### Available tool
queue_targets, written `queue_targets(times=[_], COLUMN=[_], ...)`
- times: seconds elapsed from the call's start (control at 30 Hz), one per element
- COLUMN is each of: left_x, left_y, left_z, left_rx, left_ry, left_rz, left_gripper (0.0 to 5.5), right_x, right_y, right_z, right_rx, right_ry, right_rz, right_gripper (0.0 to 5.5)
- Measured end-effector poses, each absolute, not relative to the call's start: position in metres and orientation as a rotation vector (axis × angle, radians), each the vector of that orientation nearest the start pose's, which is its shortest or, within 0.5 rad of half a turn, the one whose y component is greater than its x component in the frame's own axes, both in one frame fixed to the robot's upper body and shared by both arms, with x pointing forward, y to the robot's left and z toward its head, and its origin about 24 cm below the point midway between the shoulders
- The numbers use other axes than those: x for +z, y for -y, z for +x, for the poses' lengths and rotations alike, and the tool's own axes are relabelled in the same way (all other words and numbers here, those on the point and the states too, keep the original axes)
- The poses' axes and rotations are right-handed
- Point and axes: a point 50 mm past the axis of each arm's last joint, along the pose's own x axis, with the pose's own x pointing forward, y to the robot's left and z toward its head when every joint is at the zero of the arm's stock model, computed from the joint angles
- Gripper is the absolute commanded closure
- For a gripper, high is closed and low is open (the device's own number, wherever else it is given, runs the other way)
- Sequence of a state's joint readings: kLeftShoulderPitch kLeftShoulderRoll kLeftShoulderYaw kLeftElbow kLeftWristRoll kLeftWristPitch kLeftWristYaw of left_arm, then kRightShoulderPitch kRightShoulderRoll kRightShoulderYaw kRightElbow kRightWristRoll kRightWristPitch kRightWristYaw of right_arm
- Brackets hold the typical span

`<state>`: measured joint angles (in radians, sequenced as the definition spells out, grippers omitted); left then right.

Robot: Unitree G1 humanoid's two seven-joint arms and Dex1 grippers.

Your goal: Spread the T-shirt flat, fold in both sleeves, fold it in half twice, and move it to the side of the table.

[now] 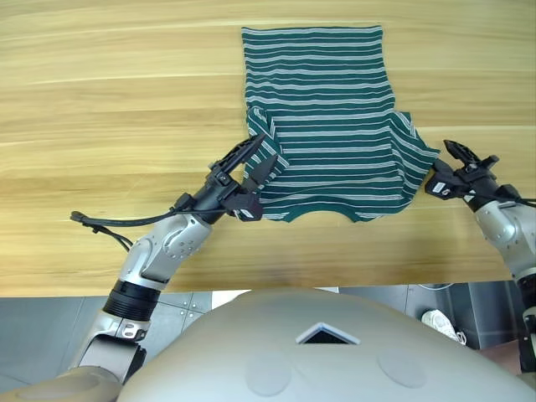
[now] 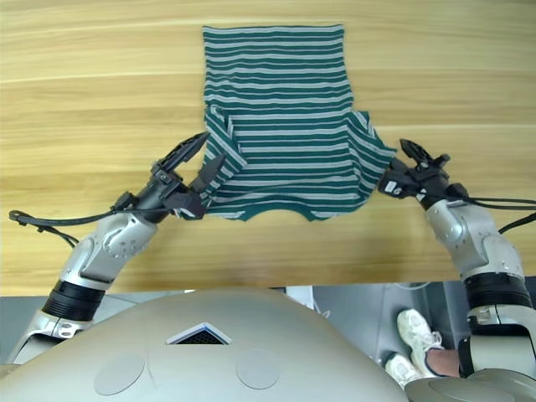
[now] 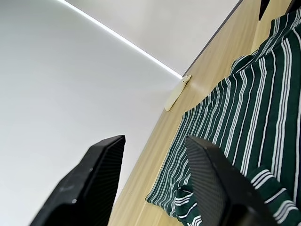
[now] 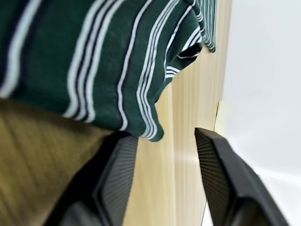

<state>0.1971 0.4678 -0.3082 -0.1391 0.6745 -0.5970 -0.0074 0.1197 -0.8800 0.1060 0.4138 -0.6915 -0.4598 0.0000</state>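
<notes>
— Head view?
— T-shirt [image 1: 322,100] lies spread on the table [image 1: 100,100], collar nearest. Left gripper [image 1: 266,151] and right gripper [image 1: 469,156] gape empty either side.
— Left wrist?
— Nothing between the fingers [image 3: 211,179]. Pinch low.
— Right wrist?
— Sleeve [image 4: 155,132] just beside the open fingers. Grab its edge, fold inward

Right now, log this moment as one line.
T-shirt on table | left gripper, jaws open, at left sleeve | right gripper, jaws open, beside right sleeve
</notes>
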Motion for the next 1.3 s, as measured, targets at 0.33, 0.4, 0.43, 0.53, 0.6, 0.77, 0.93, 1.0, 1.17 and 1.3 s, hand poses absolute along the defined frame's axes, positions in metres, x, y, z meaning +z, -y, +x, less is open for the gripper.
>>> queue_targets(times=[0.33,0.4,0.43,0.53,0.6,0.77,0.93,1.0,1.17,1.3], left_x=[0.051,0.051,0.052,0.051,0.051,0.050,0.048,0.046,0.043,0.043], left_y=[-0.120,-0.119,-0.119,-0.119,-0.118,-0.118,-0.119,-0.119,-0.118,-0.116], left_z=[0.174,0.174,0.174,0.173,0.172,0.172,0.173,0.173,0.174,0.175], left_rx=[-0.680,-0.680,-0.680,-0.679,-0.682,-0.679,-0.677,-0.678,-0.673,-0.678], left_ry=[0.523,0.525,0.525,0.521,0.518,0.518,0.515,0.506,0.503,0.506], left_rz=[0.935,0.934,0.934,0.933,0.930,0.929,0.942,0.944,0.939,0.941], left_gripper=[3.09,3.09,3.09,3.09,3.09,3.09,3.09,3.09,3.09,3.09], right_x=[0.021,0.021,0.020,0.020,0.020,0.023,0.045,0.047,0.051,0.049], right_y=[0.316,0.317,0.317,0.316,0.316,0.298,0.276,0.274,0.266,0.255], right_z=[0.202,0.203,0.203,0.203,0.203,0.205,0.219,0.220,0.220,0.217], right_rx=[0.502,0.501,0.503,0.509,0.511,0.472,0.368,0.358,0.363,0.425], right_ry=[-0.206,-0.207,-0.209,-0.208,-0.208,-0.119,0.046,0.054,0.086,0.093], right_rz=[-1.468,-1.465,-1.465,-1.465,-1.466,-1.357,-1.265,-1.260,-1.250,-1.234], right_gripper=[5.47,5.47,5.47,5.47,5.47,5.47,5.47,5.47,5.47,5.47])
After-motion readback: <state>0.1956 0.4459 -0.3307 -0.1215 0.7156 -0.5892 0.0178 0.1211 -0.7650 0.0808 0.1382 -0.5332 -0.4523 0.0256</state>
